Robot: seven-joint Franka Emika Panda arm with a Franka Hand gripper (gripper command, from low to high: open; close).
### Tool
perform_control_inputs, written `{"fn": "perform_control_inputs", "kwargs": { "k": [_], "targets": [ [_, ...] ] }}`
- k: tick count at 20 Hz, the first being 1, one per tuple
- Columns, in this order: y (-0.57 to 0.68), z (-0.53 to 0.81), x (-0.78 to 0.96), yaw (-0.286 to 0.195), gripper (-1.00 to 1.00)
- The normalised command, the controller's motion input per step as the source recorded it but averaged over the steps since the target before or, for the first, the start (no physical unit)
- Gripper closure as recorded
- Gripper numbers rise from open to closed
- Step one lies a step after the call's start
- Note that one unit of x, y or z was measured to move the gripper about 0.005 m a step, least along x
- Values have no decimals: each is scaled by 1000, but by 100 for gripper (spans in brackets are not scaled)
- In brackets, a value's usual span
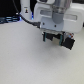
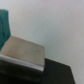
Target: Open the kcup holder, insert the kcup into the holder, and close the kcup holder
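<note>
Gripper (image 1: 54,39) hangs low over the white table (image 1: 20,60) in the exterior view, fingers dark and blurred; cannot tell how far apart they sit or whether anything is held. Kcup not visible in either view. Wrist view shows a dark boxy corner (image 2: 57,72) (possibly the kcup holder, too blurred to confirm). Progress: no step verifiably done; opening, inserting, closing all appear left.

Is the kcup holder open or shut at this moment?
Cannot tell. The kcup holder is not visible in the exterior view, and the wrist view is too blurred.
</note>
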Motion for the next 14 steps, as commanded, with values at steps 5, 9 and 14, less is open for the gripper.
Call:
{"fn": "perform_control_inputs", "kwargs": {
  "k": [5,9,14],
  "targets": [
    [534,-68,17,108,-100],
    [467,-53,-199,133,-100],
    [432,-19,-311,142,-100]
  ]
}}
